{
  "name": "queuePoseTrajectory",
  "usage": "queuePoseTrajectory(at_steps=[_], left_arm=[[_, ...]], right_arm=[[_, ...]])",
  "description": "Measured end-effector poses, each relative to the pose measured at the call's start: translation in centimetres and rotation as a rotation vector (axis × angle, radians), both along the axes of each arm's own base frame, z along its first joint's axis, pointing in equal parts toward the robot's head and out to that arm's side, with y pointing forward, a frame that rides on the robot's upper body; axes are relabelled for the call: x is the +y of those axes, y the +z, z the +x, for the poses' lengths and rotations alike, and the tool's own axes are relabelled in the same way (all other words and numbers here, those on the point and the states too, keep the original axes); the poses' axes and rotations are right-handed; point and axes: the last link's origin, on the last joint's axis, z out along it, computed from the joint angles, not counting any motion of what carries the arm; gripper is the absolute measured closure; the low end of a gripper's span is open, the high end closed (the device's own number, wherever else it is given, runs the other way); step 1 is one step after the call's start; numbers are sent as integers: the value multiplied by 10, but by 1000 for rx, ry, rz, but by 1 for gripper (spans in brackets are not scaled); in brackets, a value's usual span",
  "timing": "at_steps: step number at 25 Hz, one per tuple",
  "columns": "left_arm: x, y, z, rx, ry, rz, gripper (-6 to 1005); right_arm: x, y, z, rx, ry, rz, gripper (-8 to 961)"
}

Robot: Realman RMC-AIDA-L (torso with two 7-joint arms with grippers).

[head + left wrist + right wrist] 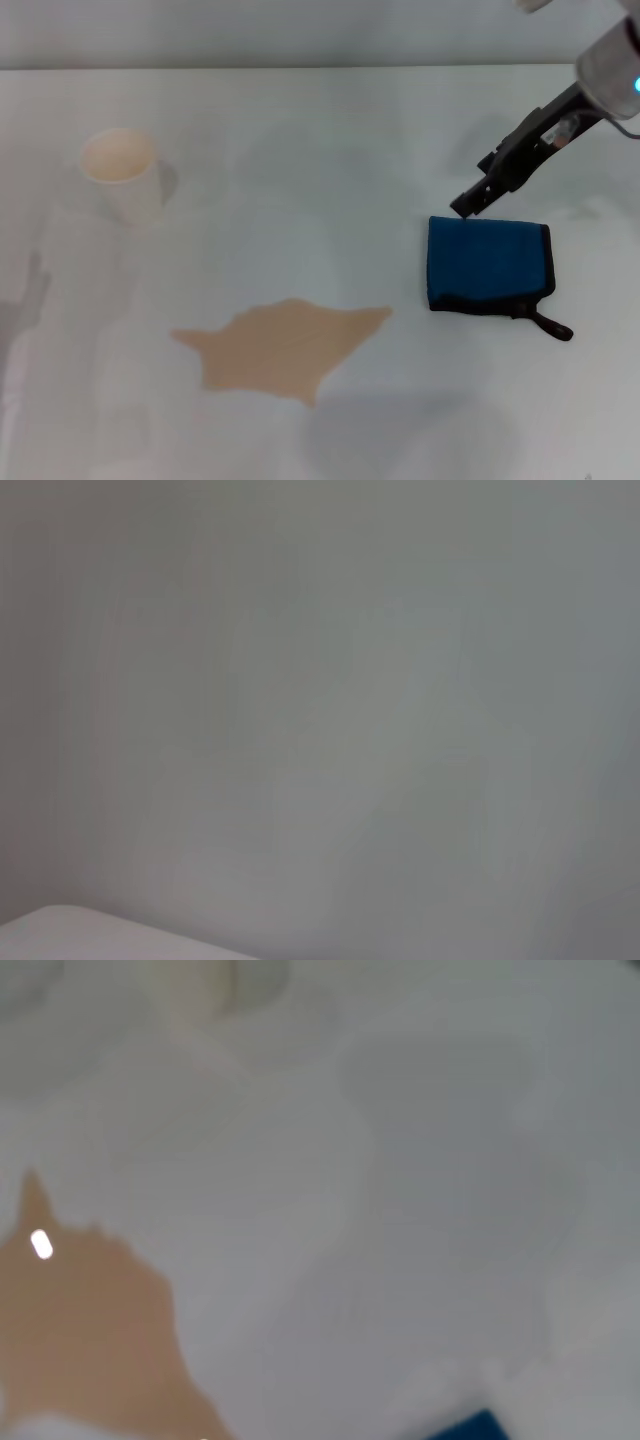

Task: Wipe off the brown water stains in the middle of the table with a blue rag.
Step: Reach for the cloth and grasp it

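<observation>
The brown water stains (285, 347) form one tan puddle with a pointed outline on the white table (330, 150), near its front middle. Right of the puddle lies the folded blue rag (487, 265), flat, with black edging and a black loop tab at its near right corner. My right gripper (468, 207) reaches in from the upper right, its dark tip just over the rag's far left corner. The right wrist view shows the puddle (80, 1340) and a sliver of the rag (470, 1428). My left gripper is out of view.
A white paper cup (122, 172) with a beige inside stands upright at the far left, apart from the puddle; it shows blurred in the right wrist view (210, 985). The left wrist view holds only a grey surface and a bit of table (60, 935).
</observation>
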Motion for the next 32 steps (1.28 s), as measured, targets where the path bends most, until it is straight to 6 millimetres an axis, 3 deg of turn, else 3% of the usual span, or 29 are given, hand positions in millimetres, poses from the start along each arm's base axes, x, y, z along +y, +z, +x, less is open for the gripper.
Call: queuePoseTrajectory(at_steps=[5, 10, 24, 32], left_arm=[[2, 0, 1, -19, -8, 3, 120], [5, 1, 3, -80, -22, 6, 120], [7, 0, 5, -85, -31, 2, 120], [10, 0, 7, -85, -39, 2, 120]], right_arm=[[-14, -18, -14, -159, 62, -45, 138], [-22, -29, -12, -291, 69, -67, 139], [-29, -61, 6, -364, 92, -66, 140], [-30, -68, 14, -378, 98, -63, 142]])
